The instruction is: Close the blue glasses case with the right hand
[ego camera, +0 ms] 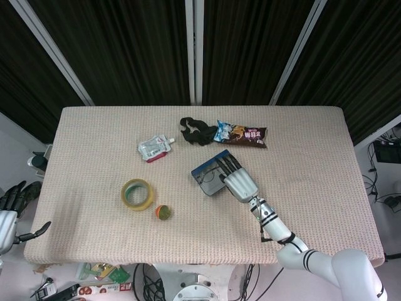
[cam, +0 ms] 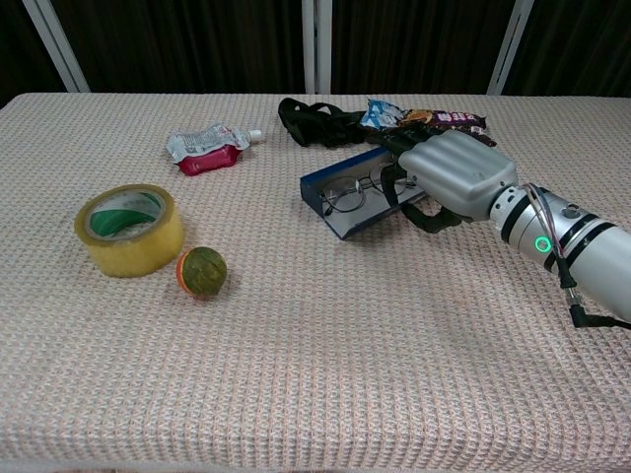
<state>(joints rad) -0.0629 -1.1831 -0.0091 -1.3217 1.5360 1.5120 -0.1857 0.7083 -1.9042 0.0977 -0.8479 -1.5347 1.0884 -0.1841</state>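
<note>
The blue glasses case [ego camera: 204,170] [cam: 335,200] lies right of the table's middle, its lid tilted up over the base. A pair of glasses [cam: 345,194] shows inside at the near left end. My right hand [ego camera: 238,182] [cam: 449,177] holds the lid's right part, fingers [cam: 391,158] laid over its top and thumb [cam: 426,213] curled under its edge. My left hand [ego camera: 11,212] hangs off the table's left front corner, fingers apart, holding nothing; the chest view does not show it.
Behind the case lie a black strap bundle [ego camera: 195,130] [cam: 315,123] and a snack packet [ego camera: 242,134] [cam: 424,119]. A drink pouch [ego camera: 155,148] [cam: 205,148], a yellow tape roll [ego camera: 138,194] [cam: 128,229] and a small orange-green ball [ego camera: 163,213] [cam: 201,271] sit to the left.
</note>
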